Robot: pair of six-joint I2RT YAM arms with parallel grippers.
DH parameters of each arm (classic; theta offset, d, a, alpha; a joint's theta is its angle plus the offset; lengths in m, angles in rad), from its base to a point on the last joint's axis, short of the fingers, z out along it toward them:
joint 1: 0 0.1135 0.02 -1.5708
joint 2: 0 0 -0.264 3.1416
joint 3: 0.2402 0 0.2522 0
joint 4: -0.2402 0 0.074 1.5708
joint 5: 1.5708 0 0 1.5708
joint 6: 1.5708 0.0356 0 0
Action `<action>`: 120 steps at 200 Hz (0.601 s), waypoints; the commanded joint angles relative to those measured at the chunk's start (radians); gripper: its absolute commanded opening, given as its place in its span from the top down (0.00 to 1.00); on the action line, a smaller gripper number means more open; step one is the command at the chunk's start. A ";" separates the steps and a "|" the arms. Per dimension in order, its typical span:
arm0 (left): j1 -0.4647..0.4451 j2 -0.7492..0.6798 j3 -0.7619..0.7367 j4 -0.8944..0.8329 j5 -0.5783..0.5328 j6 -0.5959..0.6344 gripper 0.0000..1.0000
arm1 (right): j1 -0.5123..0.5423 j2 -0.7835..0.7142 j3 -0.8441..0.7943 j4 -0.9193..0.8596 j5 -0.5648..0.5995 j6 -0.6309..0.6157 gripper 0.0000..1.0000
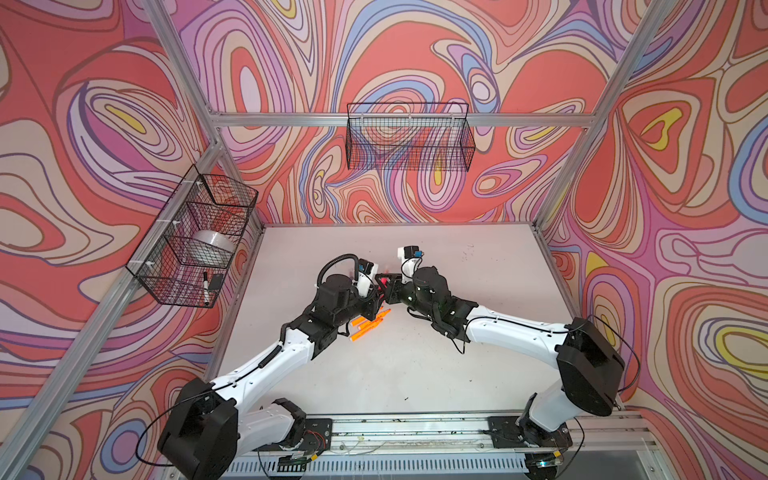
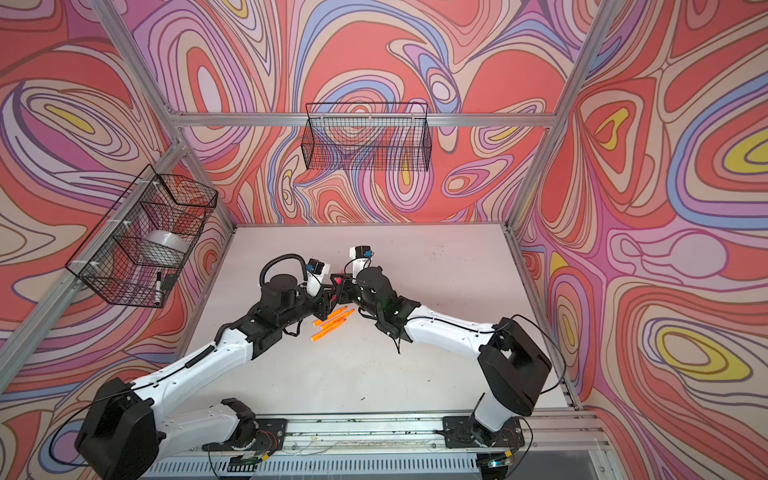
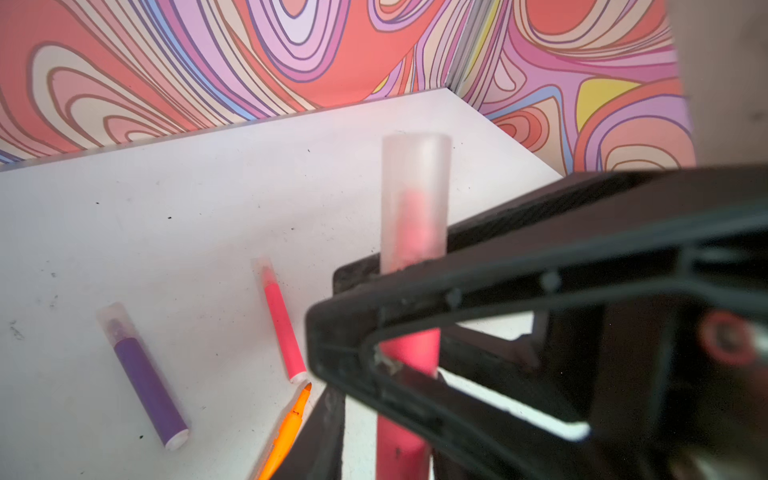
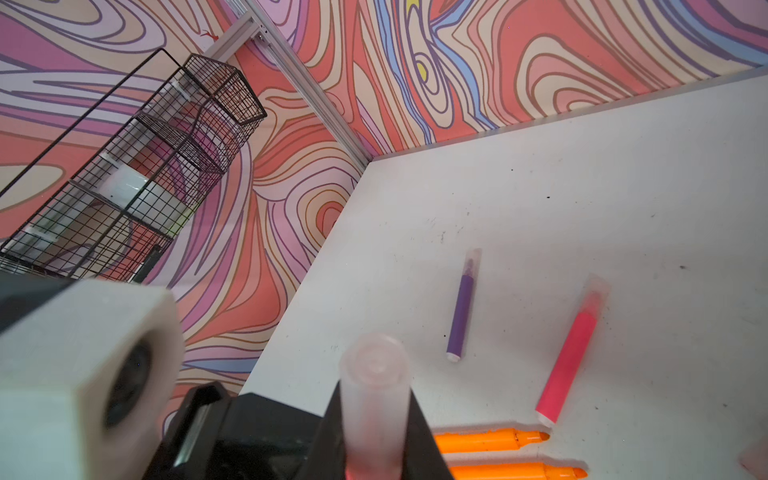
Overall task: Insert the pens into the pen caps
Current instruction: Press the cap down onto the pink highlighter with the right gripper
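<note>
right gripper (image 4: 374,415): clamped on capped pink pen (image 3: 409,353) — roughly upright, cap (image 3: 415,187) up
left gripper (image 1: 375,297): part open
orange pens (image 1: 368,324): flat — left arm nearer

Our 2 arms stretch forward and bend inward, wrists turned toward each other, so their tips meet at the middle. Our right gripper (image 1: 390,291) clamps a pink pen (image 3: 409,353); our left gripper (image 1: 376,301) stands part open.
</note>
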 commanded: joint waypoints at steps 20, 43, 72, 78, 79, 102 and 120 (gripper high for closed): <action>-0.007 -0.013 0.025 0.035 0.031 0.032 0.63 | 0.016 0.015 0.031 -0.021 -0.015 -0.003 0.93; -0.007 -0.029 0.023 0.042 0.013 0.029 0.65 | 0.018 0.016 0.024 -0.014 -0.028 0.006 0.94; -0.007 -0.040 0.025 0.063 -0.039 0.022 0.68 | 0.021 0.013 0.006 0.001 -0.037 0.021 0.94; -0.007 -0.043 0.025 0.069 -0.047 0.020 0.69 | 0.024 0.013 0.004 0.004 -0.040 0.024 0.94; -0.007 -0.043 0.025 0.070 -0.048 0.019 0.69 | 0.024 0.014 0.003 0.004 -0.040 0.025 0.94; -0.007 -0.042 0.028 0.093 -0.046 0.010 0.75 | 0.034 0.020 0.004 0.014 -0.049 0.031 0.94; -0.007 -0.033 0.034 0.107 -0.024 0.006 0.78 | 0.040 0.027 0.007 0.020 -0.057 0.032 0.94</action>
